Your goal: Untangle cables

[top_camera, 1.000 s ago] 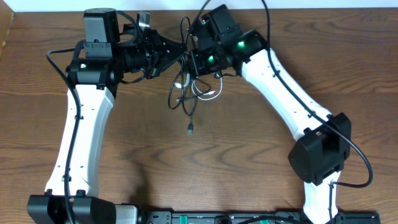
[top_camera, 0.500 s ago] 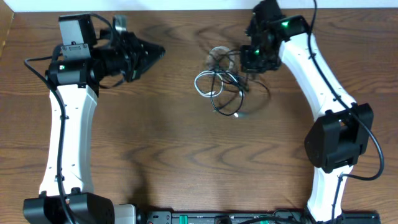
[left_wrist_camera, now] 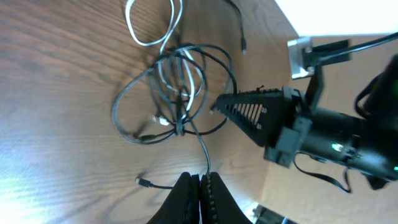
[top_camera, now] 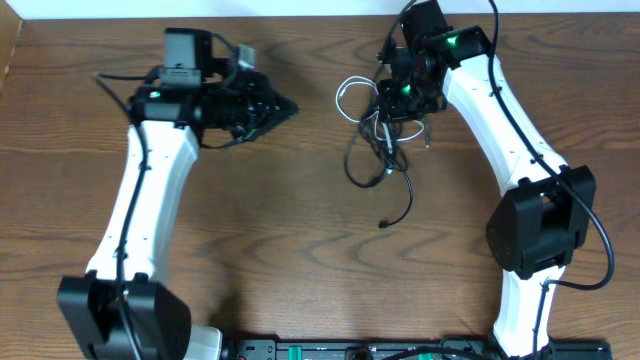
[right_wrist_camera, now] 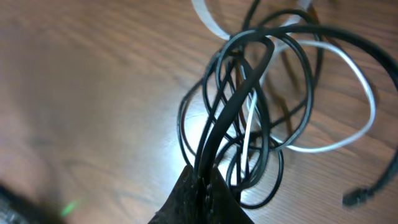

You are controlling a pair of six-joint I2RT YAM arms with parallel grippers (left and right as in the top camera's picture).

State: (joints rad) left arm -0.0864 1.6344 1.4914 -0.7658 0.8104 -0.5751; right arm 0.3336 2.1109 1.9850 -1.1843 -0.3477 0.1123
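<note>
Two grippers are working over the wooden table (top_camera: pixel 250 250), and only one is gripping anything. The right gripper (right_wrist_camera: pixel 205 185) is pinching several black strands of the cables (left_wrist_camera: pixel 179 93) between closed jaws. The bundle is lying near the far edge of the table, right of its middle. A white loop (top_camera: pixel 341 93) is spilling out toward the left, and one black tail is trailing toward the near edge, ending in a small plug (top_camera: pixel 383 224). The left gripper (top_camera: pixel 283 108) is hovering well apart from the tangle, on its left. Its jaws are pressed together and, judged from the overhead view, are enclosing nothing; the strand seeming to meet its tips in the left wrist view is probably passing behind them. The step in hand appears to be anchoring the knot with the right arm while the left is preparing to take a strand. The black and white cords are visibly crossing one another, so the untangling is looking far from finished. The next move is likely calling for the left jaws to part, reach the free white loop or the loose tail, and draw it away from the held strands.
</note>
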